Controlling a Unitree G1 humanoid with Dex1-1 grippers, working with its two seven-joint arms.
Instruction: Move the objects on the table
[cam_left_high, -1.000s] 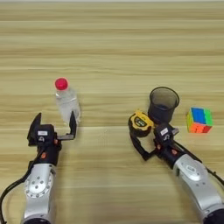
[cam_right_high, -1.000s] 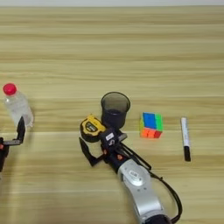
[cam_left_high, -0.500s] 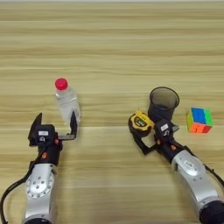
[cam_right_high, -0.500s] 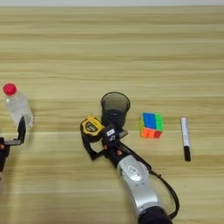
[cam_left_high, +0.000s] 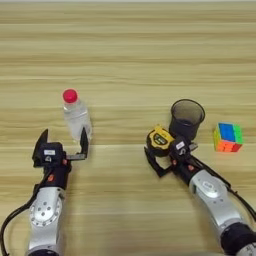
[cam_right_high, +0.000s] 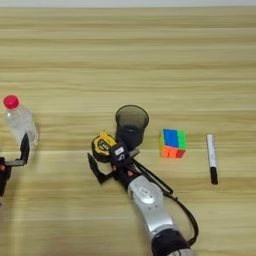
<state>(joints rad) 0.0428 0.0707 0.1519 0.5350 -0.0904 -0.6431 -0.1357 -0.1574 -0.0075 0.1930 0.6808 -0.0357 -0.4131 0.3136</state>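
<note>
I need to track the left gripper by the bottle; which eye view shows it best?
The left eye view: the whole left gripper shows, both black fingers spread, one beside the small clear plastic bottle with red cap. The right eye view cuts it at the picture's edge, showing only one finger.

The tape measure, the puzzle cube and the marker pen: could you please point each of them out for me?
tape measure (cam_left_high: 159, 140), left eye view, on its yellow case.
puzzle cube (cam_right_high: 172, 143), right eye view, centre of the cube.
marker pen (cam_right_high: 211, 153), right eye view, on its white barrel.
</note>
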